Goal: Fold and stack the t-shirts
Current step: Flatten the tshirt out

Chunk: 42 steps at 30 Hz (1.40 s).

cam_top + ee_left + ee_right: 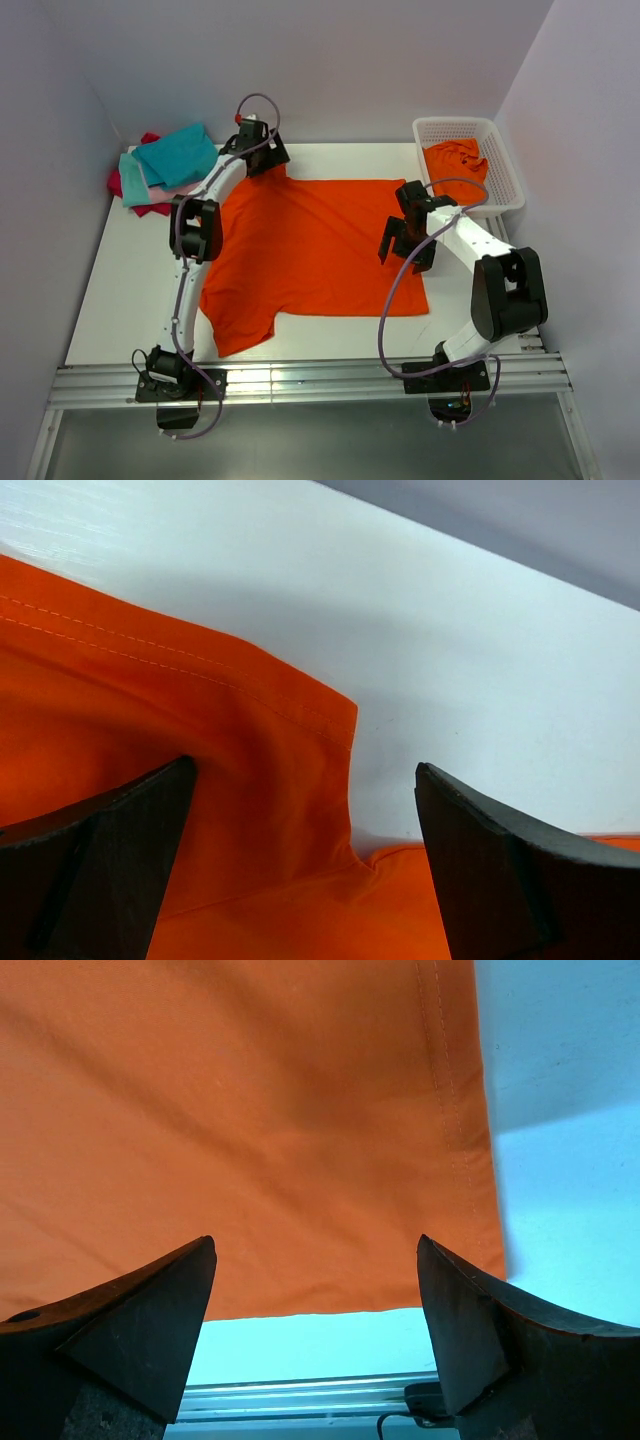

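A bright orange t-shirt (315, 245) lies spread flat on the white table. My left gripper (262, 160) is open at the shirt's far left corner, over the sleeve (250, 780) where it meets the body. My right gripper (408, 245) is open and empty above the shirt's right hem (300, 1140), near its front right corner. A pile of folded teal (180, 155), pale pink (140, 190) and crimson (150, 208) t-shirts sits at the back left. Another orange t-shirt (455, 160) lies crumpled in the basket.
A white plastic lattice basket (505, 170) stands at the back right by the wall. The metal rail (310, 380) runs along the table's near edge and also shows in the right wrist view (300, 1395). Walls close in on three sides.
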Each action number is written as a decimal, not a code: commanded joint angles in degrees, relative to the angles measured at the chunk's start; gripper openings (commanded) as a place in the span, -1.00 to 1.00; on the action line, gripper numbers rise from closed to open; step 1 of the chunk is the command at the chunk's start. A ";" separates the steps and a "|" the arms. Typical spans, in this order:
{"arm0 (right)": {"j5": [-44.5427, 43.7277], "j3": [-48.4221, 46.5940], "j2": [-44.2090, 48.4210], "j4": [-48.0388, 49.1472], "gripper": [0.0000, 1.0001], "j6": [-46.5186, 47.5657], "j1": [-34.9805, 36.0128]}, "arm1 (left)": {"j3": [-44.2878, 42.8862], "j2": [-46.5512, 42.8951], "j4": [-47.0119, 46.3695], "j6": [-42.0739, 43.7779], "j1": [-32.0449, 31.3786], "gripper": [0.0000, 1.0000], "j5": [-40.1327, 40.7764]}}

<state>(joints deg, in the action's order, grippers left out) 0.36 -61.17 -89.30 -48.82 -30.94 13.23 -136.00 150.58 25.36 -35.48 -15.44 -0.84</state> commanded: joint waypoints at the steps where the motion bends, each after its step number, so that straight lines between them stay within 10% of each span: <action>1: -0.62 -1.67 0.61 1.00 0.77 0.88 -0.40 | 0.83 -8.01 -4.80 -0.81 0.67 0.99 -1.45; 10: -7.38 -15.46 9.04 -2.41 1.00 4.22 -0.31 | 13.28 -34.19 5.82 -0.99 1.99 0.99 6.37; 22: 2.71 0.41 39.79 -3.48 1.00 -0.70 1.62 | 82.06 -87.00 30.00 -19.42 -9.41 0.86 11.05; 27: 2.54 6.15 47.98 -7.60 1.00 -0.53 1.79 | 92.31 -104.22 38.96 -30.95 -14.52 0.82 9.72; 42: 1.05 5.45 53.17 -12.70 0.98 -0.52 1.79 | 98.64 -106.63 42.05 -45.54 -22.16 0.79 9.54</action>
<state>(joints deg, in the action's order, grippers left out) 2.09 -54.63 -37.60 -60.47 -31.09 14.66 -38.83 44.95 66.65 -73.69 -35.09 9.17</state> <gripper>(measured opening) 0.991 0.900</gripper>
